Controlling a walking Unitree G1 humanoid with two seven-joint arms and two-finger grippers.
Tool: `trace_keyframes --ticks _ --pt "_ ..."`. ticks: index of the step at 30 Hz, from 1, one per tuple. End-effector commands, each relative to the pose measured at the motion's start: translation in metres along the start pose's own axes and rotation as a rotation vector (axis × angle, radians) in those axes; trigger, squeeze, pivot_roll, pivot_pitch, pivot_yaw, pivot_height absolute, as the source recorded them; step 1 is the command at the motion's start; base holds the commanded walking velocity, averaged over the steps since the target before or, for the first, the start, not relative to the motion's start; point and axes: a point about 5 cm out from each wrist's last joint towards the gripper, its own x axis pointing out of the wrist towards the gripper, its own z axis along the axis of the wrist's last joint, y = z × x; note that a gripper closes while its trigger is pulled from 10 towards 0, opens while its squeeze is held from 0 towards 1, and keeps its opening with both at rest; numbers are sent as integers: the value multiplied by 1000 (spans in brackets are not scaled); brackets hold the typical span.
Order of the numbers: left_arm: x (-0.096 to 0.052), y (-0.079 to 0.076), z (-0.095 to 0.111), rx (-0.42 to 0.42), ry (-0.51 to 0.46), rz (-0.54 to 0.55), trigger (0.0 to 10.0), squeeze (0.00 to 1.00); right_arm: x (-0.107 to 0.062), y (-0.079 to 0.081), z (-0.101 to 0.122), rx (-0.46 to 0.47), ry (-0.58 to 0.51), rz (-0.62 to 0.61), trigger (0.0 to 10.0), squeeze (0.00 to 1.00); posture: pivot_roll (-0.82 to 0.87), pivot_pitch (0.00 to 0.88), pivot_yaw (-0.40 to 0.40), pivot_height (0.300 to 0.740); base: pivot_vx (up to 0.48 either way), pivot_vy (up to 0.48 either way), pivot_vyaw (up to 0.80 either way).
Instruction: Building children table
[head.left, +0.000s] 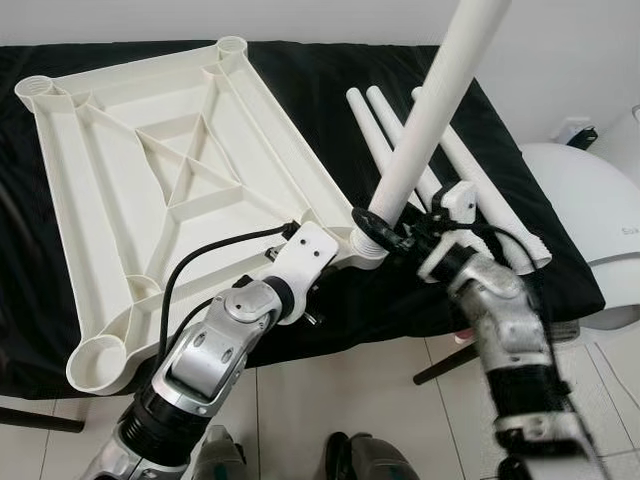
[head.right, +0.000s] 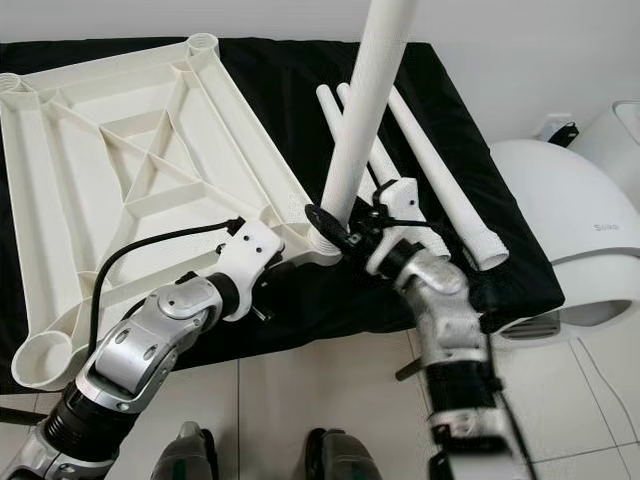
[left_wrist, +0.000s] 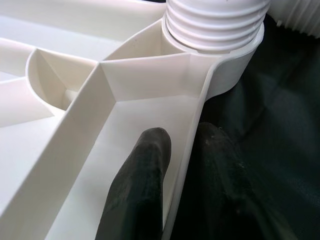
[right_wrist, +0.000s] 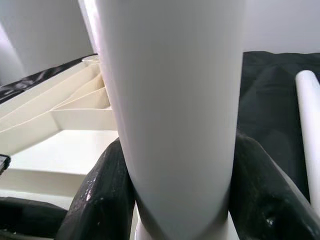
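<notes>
Screwing in the long white plastic table leg (head.left: 430, 115) at centre frame: our right gripper (head.right: 365, 222) is clamped round its lower end, long axis rising steeply up-right from the threaded corner socket (left_wrist: 215, 30) of the upside-down cream ribbed tabletop (head.left: 150, 170). Our left gripper (left_wrist: 172, 165) pinches the tabletop's edge wall just beside that socket, forearm reaching in from lower left. Three spare white legs (head.left: 470, 170) lie on the black cloth (head.left: 300, 80).

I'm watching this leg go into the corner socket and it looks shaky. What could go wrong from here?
1. The leg leans rather than standing square to the tabletop, so its thread may cross-thread or jam in the socket.
2. The left gripper pinches only the thin rim, so the tabletop could slip or twist while the right gripper turns the leg.
3. The spare legs lie close by and could get knocked.
</notes>
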Motion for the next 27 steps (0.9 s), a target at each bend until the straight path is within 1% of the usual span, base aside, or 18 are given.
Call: trace_keyframes --ticks 1,5,10,11,13,14,17,18,20,25,27 --pt "0 -10 7 9 -31 -39 10000 0 3 9 -11 45 41 -39 0 0 49 179 -73 740 0 0 0" --pt "-1 -9 6 7 -30 -37 10000 0 8 21 -12 44 37 -116 0 0 50 185 -70 740 0 0 0" --pt "-1 -9 7 7 -30 -36 10000 0 11 26 -12 31 38 -168 0 0 52 187 -69 740 0 0 0" --pt "-2 -8 7 7 -30 -36 10000 0 14 32 -15 20 46 -219 0 0 52 188 -67 740 0 0 0" --pt "-2 -8 7 7 -29 -37 10000 0 16 37 -15 14 52 -260 0 0 53 189 -67 740 0 0 0" --pt "-2 -8 7 7 -29 -37 10000 0 16 37 -15 14 52 -260 0 0 53 189 -67 740 0 0 0" --pt "-1 -9 7 6 -29 -37 10000 0 17 40 -16 0 68 -331 0 0 53 190 -66 740 0 0 0" --pt "-1 -9 7 6 -29 -37 10000 0 17 40 -16 0 68 -331 0 0 53 190 -66 740 0 0 0" --pt "-1 -9 7 7 -28 -38 10000 0 20 45 -20 5 81 -377 0 0 50 190 -65 740 0 0 0" --pt "-1 -9 7 7 -29 -39 10000 0 21 47 -20 9 81 -395 0 0 50 190 -66 740 0 0 0" --pt "-1 -8 7 7 -30 -36 10000 0 21 50 -21 12 87 -428 0 0 55 187 -68 740 0 0 0"
